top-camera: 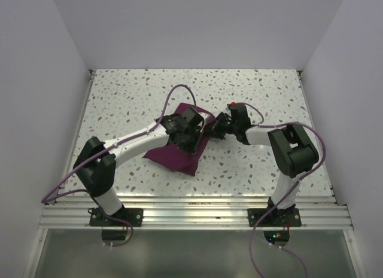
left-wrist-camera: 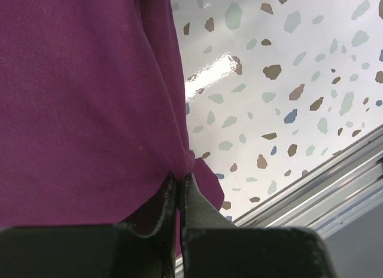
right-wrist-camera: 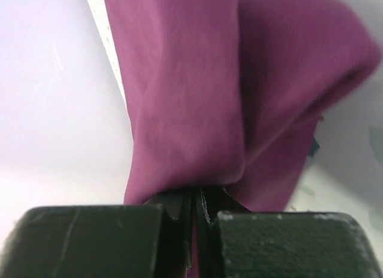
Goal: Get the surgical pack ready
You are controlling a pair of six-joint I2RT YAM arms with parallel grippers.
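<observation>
Surgical pack [top-camera: 173, 157]: soft maroon woven cloth, folded and bunched at the centre of the speckled worktop [top-camera: 257, 92]. Left tool [left-wrist-camera: 178, 181] is clamped on its edge. Right tool [right-wrist-camera: 196, 199] is clamped on a gathered fold.

far: open table [top-camera: 197, 86] up to back wall [top-camera: 197, 33] | centre: blocked by surgical pack [top-camera: 173, 157], left claw [top-camera: 192, 147] and right claw [top-camera: 209, 133] close together | near: rail [top-camera: 197, 215] across

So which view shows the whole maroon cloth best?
Top external: the maroon cloth sits bunched on the table, its outline mostly visible. Each wrist view shows only a close-up fold pinched in the left gripper or the right gripper.
</observation>
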